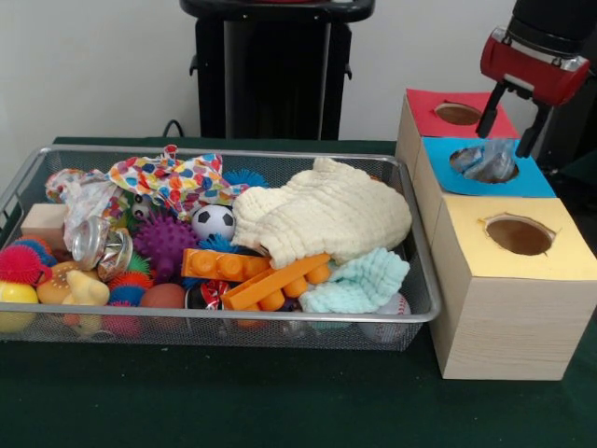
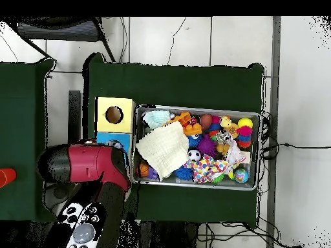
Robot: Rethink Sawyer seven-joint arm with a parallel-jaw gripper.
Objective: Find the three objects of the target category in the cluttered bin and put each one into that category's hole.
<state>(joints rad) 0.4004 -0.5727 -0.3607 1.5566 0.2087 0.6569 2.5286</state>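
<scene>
My gripper (image 1: 509, 129) hangs just above the blue-topped box, its two black fingers (image 1: 487, 117) spread apart. A crumpled piece of see-through plastic (image 1: 490, 161) sits in the round hole (image 1: 466, 166) of the light-blue top, below and between the fingertips; the fingers do not close on it. The wire-mesh bin (image 1: 280, 155) lies to the left, full of toys and cloths. Another see-through plastic piece shows in it, at the back left. In the overhead view my red arm (image 2: 90, 165) covers most of the blue box (image 2: 105, 137).
A red-topped box (image 1: 424, 107) stands behind the blue one and a yellow-topped box (image 1: 560, 247) in front. The bin holds a cream cloth (image 1: 326, 215), a pale-green cloth (image 1: 359, 280), orange bricks (image 1: 270, 280), shiny cans (image 1: 98, 243), balls, and a colourful cloth (image 1: 168, 177).
</scene>
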